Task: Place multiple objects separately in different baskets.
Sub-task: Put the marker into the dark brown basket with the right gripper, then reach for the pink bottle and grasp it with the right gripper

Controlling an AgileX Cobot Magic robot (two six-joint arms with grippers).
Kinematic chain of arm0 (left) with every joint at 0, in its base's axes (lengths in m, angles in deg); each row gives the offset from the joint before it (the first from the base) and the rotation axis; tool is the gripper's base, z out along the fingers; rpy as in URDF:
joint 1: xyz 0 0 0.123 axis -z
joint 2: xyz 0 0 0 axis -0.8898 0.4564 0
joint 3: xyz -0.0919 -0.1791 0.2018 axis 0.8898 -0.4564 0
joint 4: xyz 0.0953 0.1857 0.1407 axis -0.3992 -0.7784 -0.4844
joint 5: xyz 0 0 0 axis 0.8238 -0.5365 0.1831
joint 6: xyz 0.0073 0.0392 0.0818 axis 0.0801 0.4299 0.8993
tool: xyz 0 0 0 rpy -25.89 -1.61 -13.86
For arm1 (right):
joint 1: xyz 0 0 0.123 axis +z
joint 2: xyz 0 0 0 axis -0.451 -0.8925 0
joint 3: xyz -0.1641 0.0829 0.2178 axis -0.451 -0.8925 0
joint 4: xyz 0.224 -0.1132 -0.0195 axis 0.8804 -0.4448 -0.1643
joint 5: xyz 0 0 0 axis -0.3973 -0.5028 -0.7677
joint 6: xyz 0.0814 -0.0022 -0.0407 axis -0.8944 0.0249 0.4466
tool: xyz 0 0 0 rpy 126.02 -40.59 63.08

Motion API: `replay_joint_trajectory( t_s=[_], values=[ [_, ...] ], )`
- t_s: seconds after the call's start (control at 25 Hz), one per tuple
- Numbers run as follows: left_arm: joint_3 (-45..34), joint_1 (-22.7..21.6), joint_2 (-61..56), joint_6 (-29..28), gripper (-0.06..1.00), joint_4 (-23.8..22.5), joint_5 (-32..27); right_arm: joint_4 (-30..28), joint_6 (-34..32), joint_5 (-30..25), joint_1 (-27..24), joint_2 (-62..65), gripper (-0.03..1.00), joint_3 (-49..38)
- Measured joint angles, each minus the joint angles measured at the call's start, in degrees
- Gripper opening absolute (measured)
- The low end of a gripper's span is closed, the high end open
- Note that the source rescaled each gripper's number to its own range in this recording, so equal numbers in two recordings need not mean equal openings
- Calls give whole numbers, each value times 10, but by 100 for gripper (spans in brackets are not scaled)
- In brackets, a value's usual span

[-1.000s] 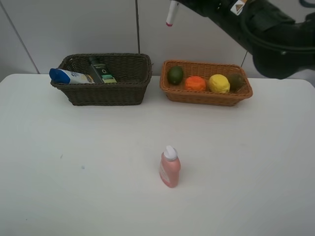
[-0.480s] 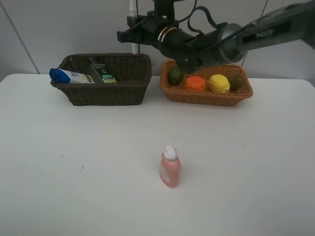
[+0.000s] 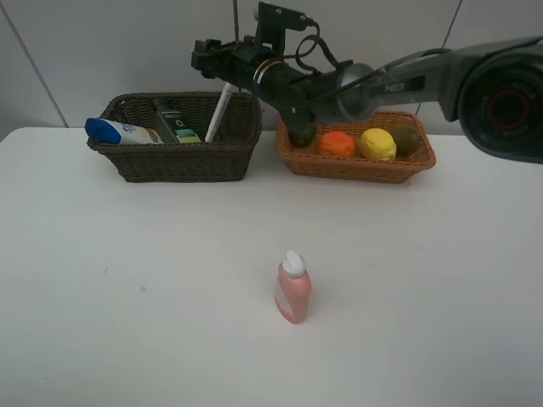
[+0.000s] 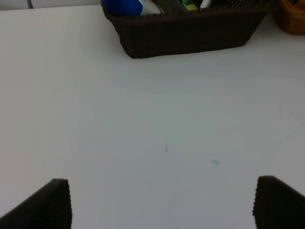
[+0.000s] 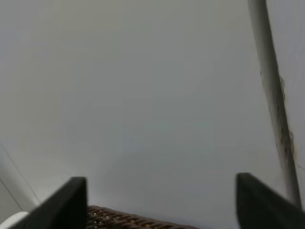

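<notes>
the right gripper (image 3: 208,58) hangs over the dark brown basket (image 3: 178,161), fingers spread, gripping nothing. the left gripper (image 4: 162,202) is spread too. the white marker (image 3: 218,113) leans inside that basket. the pink bottle (image 3: 293,288) stands on the table (image 3: 424,297).

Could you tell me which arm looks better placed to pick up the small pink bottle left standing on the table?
Probably the left. Its open gripper hangs high over bare table, free. The right gripper is stretched across above the dark brown basket, where the marker leans, far from the pink bottle.
</notes>
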Motion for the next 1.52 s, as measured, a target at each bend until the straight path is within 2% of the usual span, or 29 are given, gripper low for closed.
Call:
replay_joint_trajectory(
  t_s=[0.12, 0.2, 0.48, 0.64, 0.76, 0.8, 0.88, 1.12, 1.32, 1.52],
  values=[
    [0, 0, 0, 0, 100, 0, 0, -9, -1, -55, 0, 5, 96, 1],
    [0, 0, 0, 0, 100, 0, 0, -12, -3, -130, 0, 20, 98, 1],
    [0, 0, 0, 0, 100, 0, 0, -13, 9, -541, 4, 147, 100, 2],
    [0, 0, 0, 0, 100, 0, 0, -8, 68, -763, 4, 205, 100, 2],
    [0, 0, 0, 0, 100, 0, 0, 28, 133, -917, 4, 232, 100, 2],
    [0, 0, 0, 0, 100, 0, 0, 44, 149, -954, 4, 238, 100, 2],
    [0, 0, 0, 0, 100, 0, 0, 80, 176, -977, 4, 253, 100, -1],
    [0, 0, 0, 0, 100, 0, 0, 171, 203, -983, 11, 314, 100, -38],
    [0, 0, 0, 0, 100, 0, 0, 188, 207, -982, 41, 391, 100, -129],
    [0, 0, 0, 0, 100, 0, 0, 187, 207, -987, 101, 458, 100, -249]
  ],
)
